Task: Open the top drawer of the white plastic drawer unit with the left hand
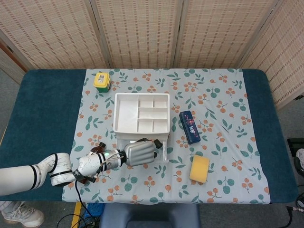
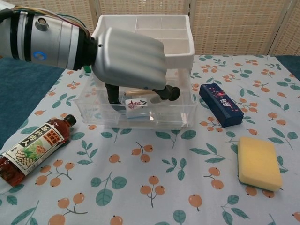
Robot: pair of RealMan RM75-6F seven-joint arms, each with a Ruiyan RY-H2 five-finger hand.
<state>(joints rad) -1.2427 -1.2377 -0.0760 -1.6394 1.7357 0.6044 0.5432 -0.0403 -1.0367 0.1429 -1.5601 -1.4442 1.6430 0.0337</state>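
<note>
One bottle [image 2: 33,150] left of drawer unit [image 2: 145,35]; sponge [image 2: 259,162] right.

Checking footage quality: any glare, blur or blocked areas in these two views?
Head view: even light, sharp, soft shadows. Chest view: the left hand looms large and blocks much of the drawer unit; the clear drawer shows faint reflections, so its contents are hard to read.

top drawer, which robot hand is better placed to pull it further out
Left. The left robot hand is already at the clear top drawer, fingers hooked down into it. The right robot hand shows in neither view.
</note>
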